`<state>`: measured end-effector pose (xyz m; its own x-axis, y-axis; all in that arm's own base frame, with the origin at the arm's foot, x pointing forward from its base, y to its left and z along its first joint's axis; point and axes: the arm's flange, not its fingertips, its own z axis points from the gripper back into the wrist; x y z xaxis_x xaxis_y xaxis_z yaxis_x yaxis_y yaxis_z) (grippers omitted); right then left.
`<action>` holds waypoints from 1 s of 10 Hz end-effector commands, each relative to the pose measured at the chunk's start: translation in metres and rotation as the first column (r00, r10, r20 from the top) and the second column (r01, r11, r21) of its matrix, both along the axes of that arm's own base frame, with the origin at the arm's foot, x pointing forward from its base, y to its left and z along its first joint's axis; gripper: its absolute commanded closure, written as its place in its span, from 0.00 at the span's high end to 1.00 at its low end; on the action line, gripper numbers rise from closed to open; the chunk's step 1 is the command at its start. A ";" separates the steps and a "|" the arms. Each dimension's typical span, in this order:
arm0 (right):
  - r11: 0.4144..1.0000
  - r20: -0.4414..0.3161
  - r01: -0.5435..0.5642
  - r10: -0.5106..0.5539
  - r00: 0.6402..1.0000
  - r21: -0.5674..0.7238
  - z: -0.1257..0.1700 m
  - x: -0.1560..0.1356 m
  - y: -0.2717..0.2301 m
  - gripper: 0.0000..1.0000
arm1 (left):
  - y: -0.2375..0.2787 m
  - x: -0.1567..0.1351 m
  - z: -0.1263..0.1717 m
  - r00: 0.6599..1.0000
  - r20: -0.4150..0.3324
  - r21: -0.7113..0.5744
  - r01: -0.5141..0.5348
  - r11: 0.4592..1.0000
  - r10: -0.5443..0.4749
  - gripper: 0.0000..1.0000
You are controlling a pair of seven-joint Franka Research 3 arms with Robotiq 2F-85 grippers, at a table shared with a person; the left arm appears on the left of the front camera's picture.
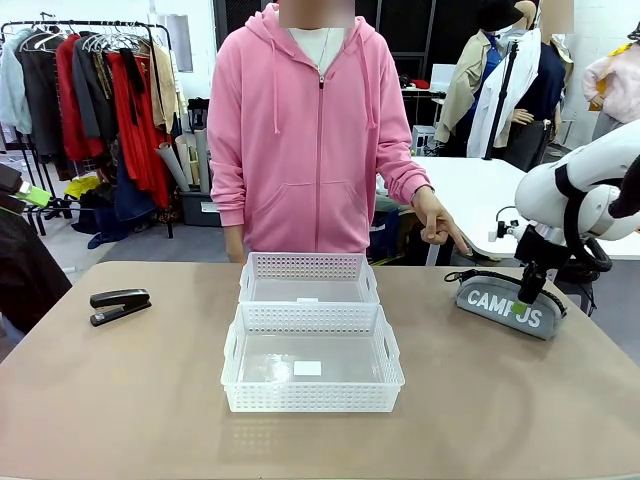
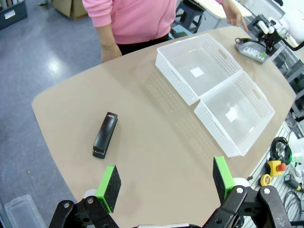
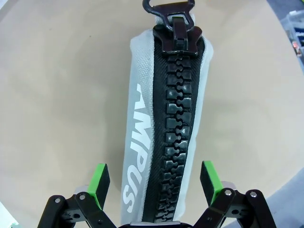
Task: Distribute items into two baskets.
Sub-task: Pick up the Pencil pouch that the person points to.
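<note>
On the table [image 3: 52,71], the pouch [image 3: 137,142] lies straddled by the spread-open right gripper [image 3: 155,173].

We see the pouch [image 3: 135,156] as grey woven cloth, matt and finely ribbed, with smooth white printed letters. Its zipper [image 3: 178,128] has chunky black teeth that shine like moulded plastic. The near basket [image 1: 312,392] and the far basket [image 1: 308,266] are milky, translucent plastic with perforated walls and slightly glossy floors. The stapler [image 1: 120,303] is black with a mild sheen; we cannot tell plastic from painted metal. The table [image 1: 500,400] looks smooth, tan and matt. The pads [image 2: 108,186] on the left gripper [image 2: 166,183] look like matt green rubber. The person's pink hoodie [image 1: 300,150] is soft matt cloth.
</note>
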<state>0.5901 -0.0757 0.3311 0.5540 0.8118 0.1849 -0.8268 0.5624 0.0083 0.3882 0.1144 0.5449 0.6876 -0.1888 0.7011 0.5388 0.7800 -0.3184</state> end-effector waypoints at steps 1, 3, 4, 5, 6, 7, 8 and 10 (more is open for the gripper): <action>1.000 0.034 -0.010 0.010 0.999 0.015 0.000 -0.002 -0.001 1.00 | 0.001 0.000 0.000 1.000 0.013 -0.010 0.009 1.000 -0.009 1.00; 1.000 0.023 -0.007 0.007 1.000 0.014 -0.001 -0.001 0.000 1.00 | 0.001 0.000 0.000 1.000 0.013 -0.010 0.009 1.000 -0.009 1.00; 1.000 0.019 -0.001 0.001 1.000 0.013 -0.001 -0.001 0.000 0.80 | 0.001 0.000 0.000 1.000 0.013 -0.010 0.009 1.000 -0.009 1.00; 1.000 0.015 0.000 0.000 1.000 0.011 -0.001 -0.001 0.000 0.60 | 0.001 0.000 0.000 1.000 0.013 -0.010 0.009 1.000 -0.009 1.00; 1.000 0.018 -0.001 0.001 1.000 0.011 0.000 0.000 0.000 0.40 | 0.001 0.000 0.000 1.000 0.013 -0.010 0.009 1.000 -0.009 1.00; 1.000 0.016 -0.002 0.002 1.000 0.010 0.000 0.000 0.000 0.20 | 0.001 0.000 0.000 1.000 0.013 -0.010 0.009 1.000 -0.009 1.00; 1.000 0.018 -0.003 0.003 1.000 0.008 0.001 0.000 -0.001 0.00 | 0.001 0.000 0.000 1.000 0.013 -0.010 0.009 1.000 -0.009 1.00; 1.000 0.011 -0.002 0.002 1.000 0.009 0.002 -0.001 0.000 0.00 | 0.001 0.000 0.000 1.000 0.013 -0.010 0.009 1.000 -0.009 1.00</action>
